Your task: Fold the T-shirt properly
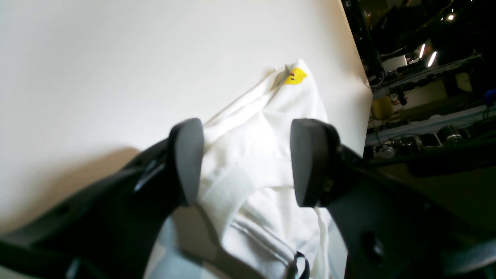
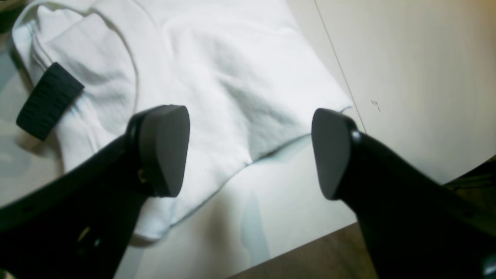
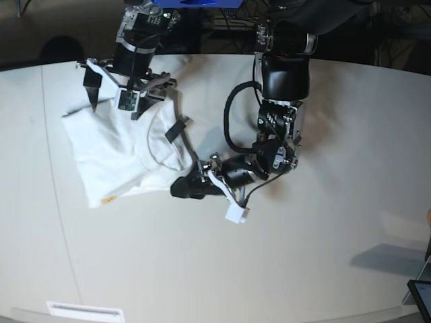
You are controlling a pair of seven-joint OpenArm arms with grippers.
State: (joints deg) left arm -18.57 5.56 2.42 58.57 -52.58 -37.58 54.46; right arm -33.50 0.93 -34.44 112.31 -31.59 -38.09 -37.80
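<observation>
Both hands stand open, gripping nothing: the left hand straddles the T-shirt, the right hand hovers above its edge. Any snag on cloth could undo the fold.

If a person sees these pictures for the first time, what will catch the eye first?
The white T-shirt lies crumpled on the left part of the pale table, with its black neck tag showing. Both arms lean over it: the left end effector hovers open at the shirt's near edge, and the right end effector stands open above its far side.
</observation>
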